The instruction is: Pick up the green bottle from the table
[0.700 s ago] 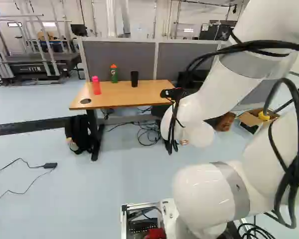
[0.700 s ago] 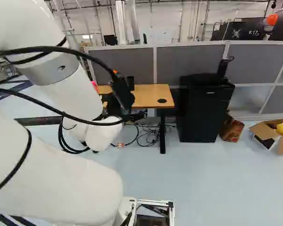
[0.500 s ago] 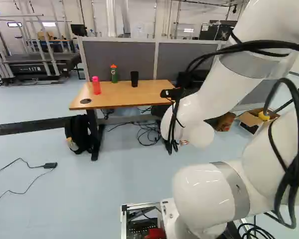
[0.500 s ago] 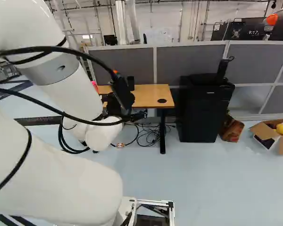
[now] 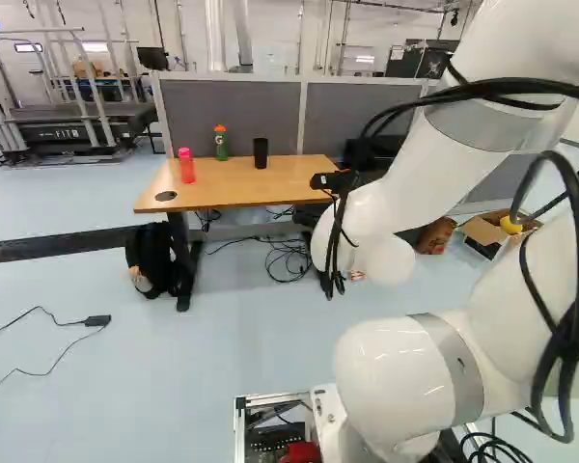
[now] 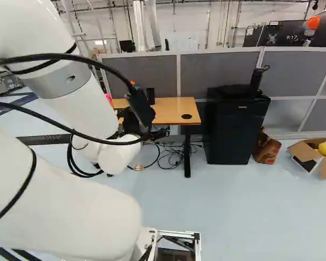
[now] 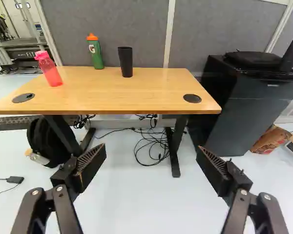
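Observation:
In the right base view my gripper (image 6: 161, 132) is mostly hidden behind the arm's wrist and cables. The wrist view shows the gripper (image 7: 150, 163) open, its two fingers wide apart with nothing between them. Ahead of it, across a stretch of floor, stands the wooden table (image 7: 136, 92). The green bottle (image 7: 96, 52) with an orange cap is upright near the table's back edge, between a pink bottle and a black cup; the left base view shows the green bottle (image 5: 221, 143) too. The gripper is well short of the table and touches nothing.
The pink bottle (image 7: 50, 69) and black cup (image 7: 125, 62) stand on the table. Beneath are table legs, loose cables (image 7: 154, 146) and a black backpack (image 7: 48, 141). A black cabinet (image 6: 232, 128) and cardboard boxes (image 6: 313, 157) lie to the right; grey partitions (image 6: 217, 70) rise behind.

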Tool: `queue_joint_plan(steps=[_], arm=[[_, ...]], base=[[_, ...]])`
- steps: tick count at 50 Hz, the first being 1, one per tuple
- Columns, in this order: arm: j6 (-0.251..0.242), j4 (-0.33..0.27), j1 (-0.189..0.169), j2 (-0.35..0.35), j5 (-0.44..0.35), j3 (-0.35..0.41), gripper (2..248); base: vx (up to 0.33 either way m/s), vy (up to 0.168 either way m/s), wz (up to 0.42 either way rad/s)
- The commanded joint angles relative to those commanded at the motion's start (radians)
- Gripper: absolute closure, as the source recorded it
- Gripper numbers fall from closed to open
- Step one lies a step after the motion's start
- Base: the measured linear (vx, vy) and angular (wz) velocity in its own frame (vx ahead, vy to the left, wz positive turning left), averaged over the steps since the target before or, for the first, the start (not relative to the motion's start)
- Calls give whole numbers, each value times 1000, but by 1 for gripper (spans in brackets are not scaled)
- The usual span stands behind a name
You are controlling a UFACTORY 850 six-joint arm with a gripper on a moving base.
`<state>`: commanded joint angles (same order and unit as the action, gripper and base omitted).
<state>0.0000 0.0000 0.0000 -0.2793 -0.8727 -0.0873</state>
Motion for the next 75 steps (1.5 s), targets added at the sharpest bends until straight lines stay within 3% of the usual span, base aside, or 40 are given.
queue_joint_plan(steps=[19,48,75], arm=[[0,0,0,0,0,0,3],[0,0,0,0,0,0,3],[0,0,0,0,0,0,3]], base=[[16,-1,-1],[153,7,-6],[107,49,138]])
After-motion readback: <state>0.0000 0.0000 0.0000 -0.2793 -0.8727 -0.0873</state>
